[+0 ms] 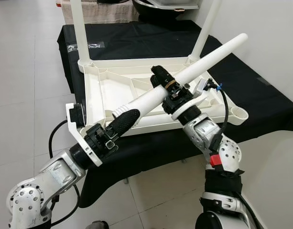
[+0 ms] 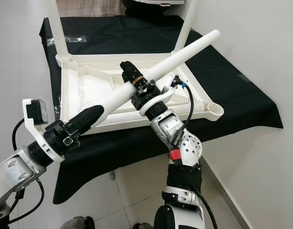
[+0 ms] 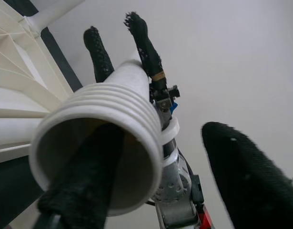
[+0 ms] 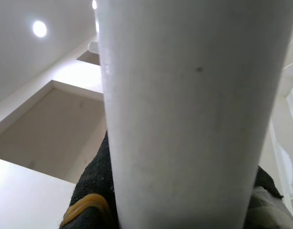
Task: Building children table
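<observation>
Only the right gripper carries the white table leg (image 1: 184, 78) slanting above the upturned tabletop (image 1: 113, 90): right gripper (image 1: 161, 82) clamps mid-shaft, left gripper (image 1: 123, 119) fingers straddle its threaded end. Best now: aim threads squarely into the near-right corner socket (image 1: 239, 114), then twist.

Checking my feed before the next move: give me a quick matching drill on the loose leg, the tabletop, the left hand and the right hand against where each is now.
Things:
1. loose table leg
2. upside-down tabletop
3. left hand
4. right hand

States:
A. at the leg's threaded end
B. lying on the black cloth
C. shut around the leg's middle
D. held slanted above the tabletop

Pairs: 1-D, 2-B, 3-A, 4-C
</observation>
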